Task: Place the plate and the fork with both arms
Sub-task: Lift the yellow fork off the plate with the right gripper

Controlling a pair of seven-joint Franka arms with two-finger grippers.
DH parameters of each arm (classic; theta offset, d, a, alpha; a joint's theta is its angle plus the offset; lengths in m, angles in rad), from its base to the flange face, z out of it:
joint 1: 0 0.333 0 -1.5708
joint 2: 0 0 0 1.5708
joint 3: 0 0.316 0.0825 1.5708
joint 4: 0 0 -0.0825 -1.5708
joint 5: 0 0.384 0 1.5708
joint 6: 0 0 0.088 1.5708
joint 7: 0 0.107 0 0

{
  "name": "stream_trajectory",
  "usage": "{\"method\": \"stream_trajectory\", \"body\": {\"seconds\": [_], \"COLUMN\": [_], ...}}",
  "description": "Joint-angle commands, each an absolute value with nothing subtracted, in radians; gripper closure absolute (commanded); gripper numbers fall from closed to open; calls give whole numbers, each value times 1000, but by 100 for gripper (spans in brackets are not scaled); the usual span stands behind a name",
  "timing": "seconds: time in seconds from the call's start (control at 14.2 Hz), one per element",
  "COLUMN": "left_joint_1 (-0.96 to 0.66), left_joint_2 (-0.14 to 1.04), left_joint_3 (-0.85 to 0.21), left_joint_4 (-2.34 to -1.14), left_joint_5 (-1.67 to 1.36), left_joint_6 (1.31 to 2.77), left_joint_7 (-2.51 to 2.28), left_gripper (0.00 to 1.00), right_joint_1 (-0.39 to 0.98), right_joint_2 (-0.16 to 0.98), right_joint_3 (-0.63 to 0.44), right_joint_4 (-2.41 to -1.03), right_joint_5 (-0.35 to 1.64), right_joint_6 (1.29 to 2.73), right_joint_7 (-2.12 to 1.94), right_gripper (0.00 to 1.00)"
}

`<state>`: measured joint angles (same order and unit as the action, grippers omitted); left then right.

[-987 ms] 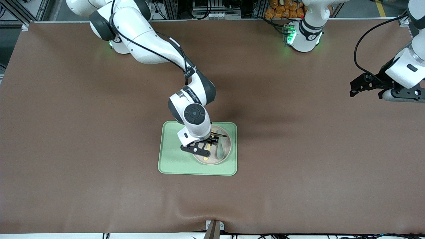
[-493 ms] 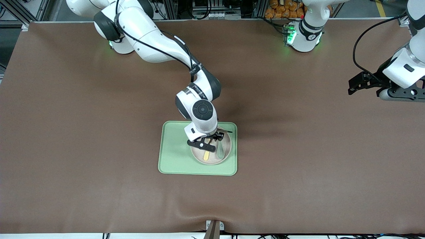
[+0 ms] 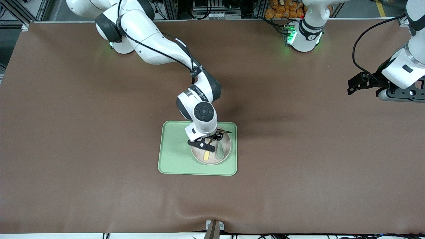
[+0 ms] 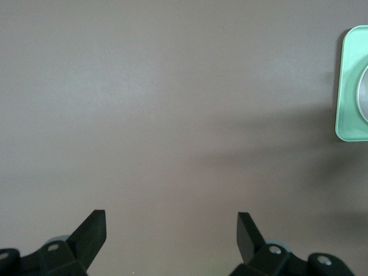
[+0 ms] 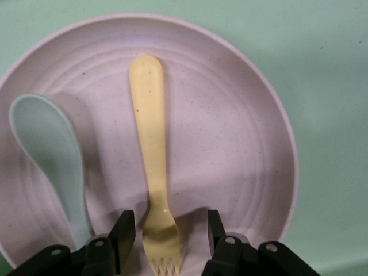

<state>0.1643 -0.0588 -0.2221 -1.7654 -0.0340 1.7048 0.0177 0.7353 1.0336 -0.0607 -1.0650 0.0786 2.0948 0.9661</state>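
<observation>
The pale pink plate point(image 3: 212, 156) point(image 5: 230, 132) sits on the light-green tray point(image 3: 176, 156), at the tray's end toward the left arm. The yellow fork point(image 3: 206, 155) point(image 5: 154, 167) lies flat in the plate, beside a grey-green spoon point(image 3: 220, 151) point(image 5: 52, 155). My right gripper point(image 3: 209, 143) point(image 5: 171, 227) is open and low over the plate, its fingers on either side of the fork's head end without touching it. My left gripper point(image 3: 355, 87) point(image 4: 171, 225) is open and empty, held above the bare table at the left arm's end, where that arm waits.
A brown mat point(image 3: 99, 132) covers the whole table. The tray's corner point(image 4: 352, 86) shows at the edge of the left wrist view. A small metal bracket point(image 3: 214, 229) sits at the table edge nearest the front camera.
My right gripper has shifted over the plate toward the left arm's end and now straddles the fork's head end. The left gripper has barely moved.
</observation>
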Motion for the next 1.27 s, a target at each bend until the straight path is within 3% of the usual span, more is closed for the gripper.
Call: {"method": "stream_trajectory", "body": {"seconds": [0.0,0.14,0.49,0.85,1.2], "left_joint_1": [178,178,176,176,173], "left_joint_2": [-75,-75,-72,-72,-75], "left_joint_3": [-235,-235,-235,-235,-236], "left_joint_4": [-1779,-1779,-1781,-1778,-1778], "left_joint_5": [-15,-15,-15,-15,-14], "left_joint_6": [1698,1697,1697,1697,1697], "left_joint_7": [35,35,35,35,35], "left_gripper": [0,0,0,0,0], "right_joint_1": [742,742,742,729,680], "right_joint_2": [1049,1049,1049,1031,957], "right_joint_3": [-61,-63,-61,-61,-58], "right_joint_4": [-1046,-1046,-1046,-1035,-1037], "right_joint_5": [75,75,75,77,93], "right_joint_6": [2105,2105,2111,2103,2013], "right_joint_7": [989,989,989,991,899], "right_gripper": [47,61,79,91,94]}}
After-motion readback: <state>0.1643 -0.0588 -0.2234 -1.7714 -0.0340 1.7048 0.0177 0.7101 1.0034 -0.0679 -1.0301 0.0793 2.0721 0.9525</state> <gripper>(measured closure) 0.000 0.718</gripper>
